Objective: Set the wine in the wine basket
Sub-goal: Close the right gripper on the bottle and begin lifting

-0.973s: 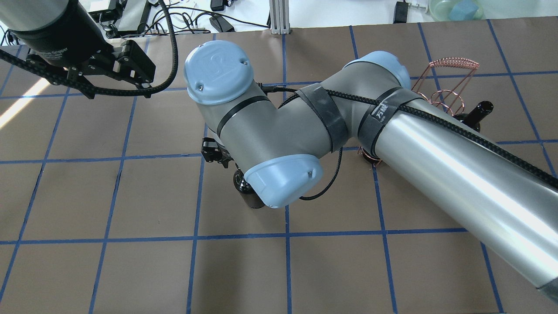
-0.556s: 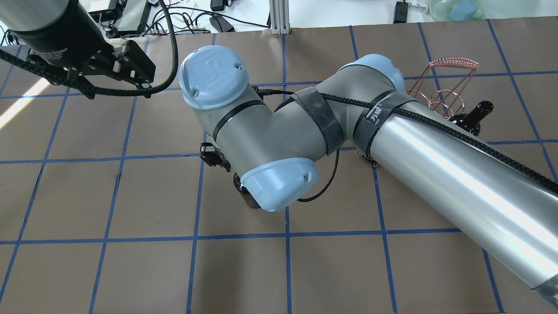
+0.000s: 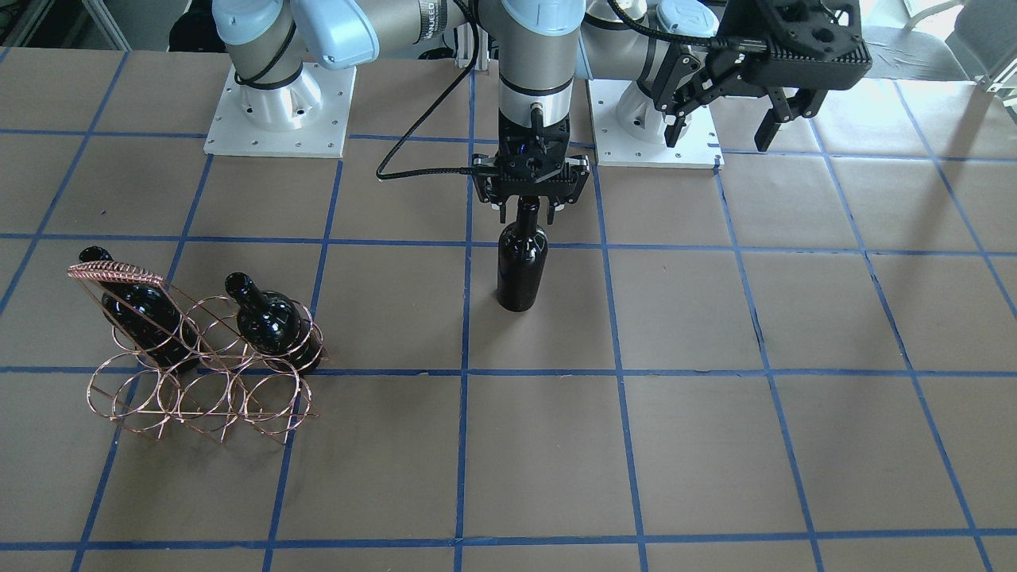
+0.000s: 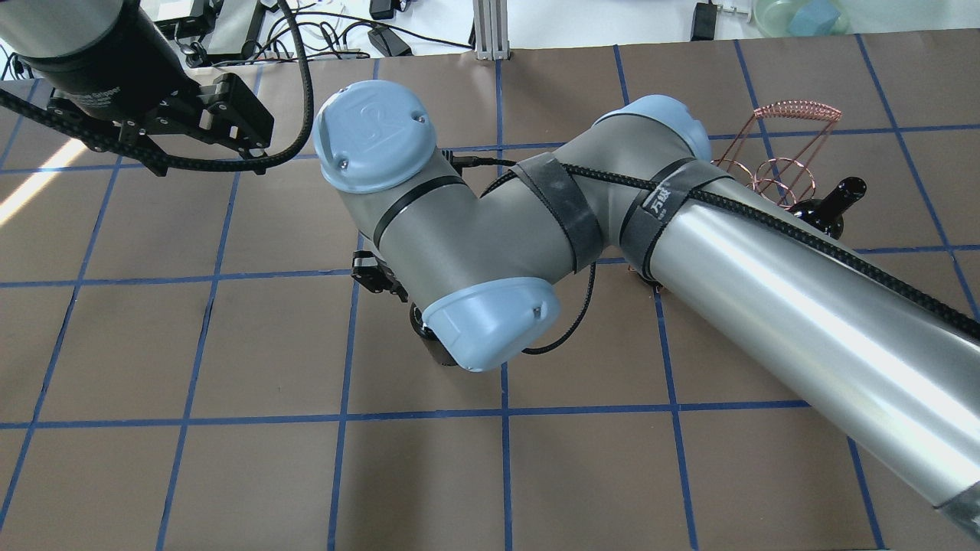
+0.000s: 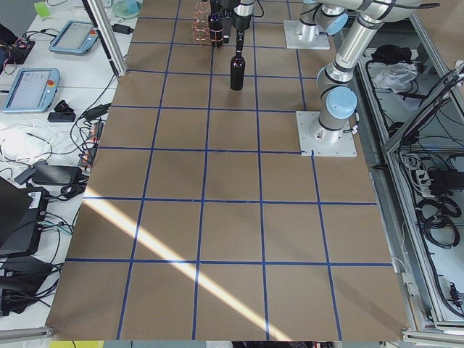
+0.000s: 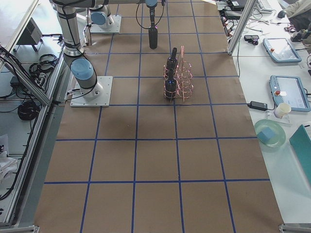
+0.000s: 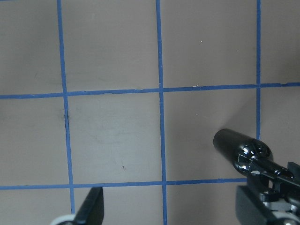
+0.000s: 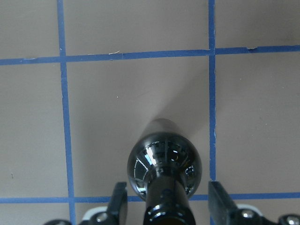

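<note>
A near-black wine bottle (image 3: 522,270) stands upright on the table's middle; it also shows in the right wrist view (image 8: 164,159). My right gripper (image 3: 528,208) points straight down over it. Its fingers (image 8: 118,201) sit on either side of the neck with small gaps, and it is closing. The copper wire wine basket (image 3: 199,389) stands far to my right and holds two alike bottles (image 3: 139,306) (image 3: 270,322), tilted. My left gripper (image 3: 721,127) hangs open and empty, high above the table near its base.
Brown paper with a blue tape grid (image 3: 620,373) covers the table. In the overhead view my right arm (image 4: 766,291) hides most of the standing bottle and part of the basket (image 4: 788,145). Cables and gear (image 4: 337,30) lie beyond the far edge.
My right arm's wrist shifted slightly left over the standing bottle, then held still. The left arm has barely moved.
</note>
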Controlling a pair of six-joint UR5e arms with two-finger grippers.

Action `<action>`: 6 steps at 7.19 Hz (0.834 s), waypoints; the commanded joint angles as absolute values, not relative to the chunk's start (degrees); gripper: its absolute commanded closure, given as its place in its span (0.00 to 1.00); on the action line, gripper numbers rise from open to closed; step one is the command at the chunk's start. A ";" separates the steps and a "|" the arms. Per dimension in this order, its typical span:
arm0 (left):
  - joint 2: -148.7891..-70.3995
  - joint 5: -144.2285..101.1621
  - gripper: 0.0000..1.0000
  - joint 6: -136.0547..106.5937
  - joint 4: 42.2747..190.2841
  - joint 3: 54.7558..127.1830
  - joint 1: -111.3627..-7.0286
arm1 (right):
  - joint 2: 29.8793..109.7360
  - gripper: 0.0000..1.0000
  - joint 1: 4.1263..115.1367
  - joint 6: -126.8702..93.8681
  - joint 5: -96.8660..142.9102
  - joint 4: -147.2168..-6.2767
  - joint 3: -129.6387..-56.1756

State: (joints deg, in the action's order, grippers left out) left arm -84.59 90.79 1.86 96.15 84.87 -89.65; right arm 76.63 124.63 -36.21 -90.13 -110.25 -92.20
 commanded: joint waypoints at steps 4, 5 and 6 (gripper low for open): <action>-84.46 90.79 0.00 1.93 96.15 85.08 -89.65 | 76.82 0.60 124.63 -36.21 -90.00 -110.04 -93.25; -84.38 90.79 0.00 1.93 96.07 85.17 -89.65 | 76.90 0.63 124.63 -36.12 -90.35 -109.87 -93.25; -84.38 90.79 0.00 1.93 96.06 85.17 -89.65 | 77.08 0.71 124.63 -36.21 -90.35 -108.47 -93.25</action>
